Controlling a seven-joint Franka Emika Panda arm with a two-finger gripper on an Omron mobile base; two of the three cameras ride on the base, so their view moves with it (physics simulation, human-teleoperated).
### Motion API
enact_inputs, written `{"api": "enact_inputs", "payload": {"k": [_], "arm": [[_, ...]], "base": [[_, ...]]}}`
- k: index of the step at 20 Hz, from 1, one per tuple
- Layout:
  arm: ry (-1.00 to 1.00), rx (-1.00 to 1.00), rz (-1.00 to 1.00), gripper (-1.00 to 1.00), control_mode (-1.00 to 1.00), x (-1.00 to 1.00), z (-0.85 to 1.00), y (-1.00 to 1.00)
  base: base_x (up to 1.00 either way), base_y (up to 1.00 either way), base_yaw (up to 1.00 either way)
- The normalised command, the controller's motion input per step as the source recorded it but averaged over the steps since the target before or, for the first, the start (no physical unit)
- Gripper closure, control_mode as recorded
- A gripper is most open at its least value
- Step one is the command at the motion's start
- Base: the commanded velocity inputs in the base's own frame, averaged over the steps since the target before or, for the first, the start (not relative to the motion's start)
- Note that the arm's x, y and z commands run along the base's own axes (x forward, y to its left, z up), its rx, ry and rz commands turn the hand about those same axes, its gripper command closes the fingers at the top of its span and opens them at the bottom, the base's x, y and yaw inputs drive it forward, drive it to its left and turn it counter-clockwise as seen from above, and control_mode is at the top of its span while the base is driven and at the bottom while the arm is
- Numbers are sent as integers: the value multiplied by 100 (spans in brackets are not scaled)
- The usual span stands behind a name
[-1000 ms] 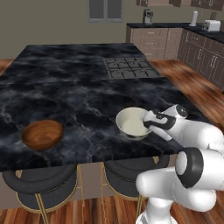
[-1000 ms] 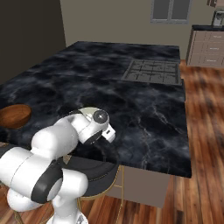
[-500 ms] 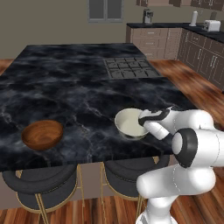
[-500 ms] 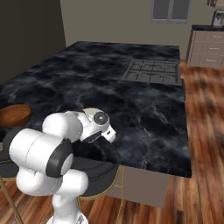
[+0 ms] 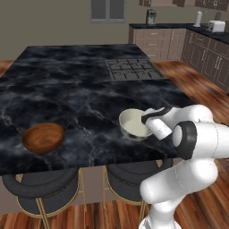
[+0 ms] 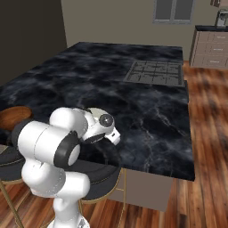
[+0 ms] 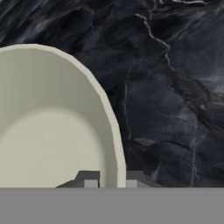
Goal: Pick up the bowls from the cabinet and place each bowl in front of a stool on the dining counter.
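The cream-white bowl sits low over the front part of the dining counter, above a stool. My gripper is shut on its right rim. In the hand view the two fingertips straddle the rim of the white bowl, one inside and one outside. I cannot tell whether the bowl's base touches the marble. The wooden bowl rests on the counter to the left, near the front edge, and shows at the left edge of the right base view. Cabinets are in view at the back right.
Two black stools stand under the counter's front edge. A gas cooktop is set in the far right of the top. Base cabinets with appliances line the back right wall.
The arm's elbow and upper links have swung while the hand stayed at the bowl's rim. The white bowl has hardly shifted. The wooden bowl has not moved.
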Motion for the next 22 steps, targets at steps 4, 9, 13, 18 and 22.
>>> {"api": "enact_inputs", "payload": {"k": [4,9,13,18,22], "arm": [[0,0,-1,-100,-100,-8,7,0],[-5,0,-3,-100,-100,-26,45,0],[-8,0,-2,-100,-100,-5,64,0],[-9,-1,0,-100,-100,0,94,-5],[-10,-6,-1,-100,-100,-11,100,-4]], "base": [[0,0,0],[0,0,0],[0,0,0],[0,0,0],[0,0,0]]}}
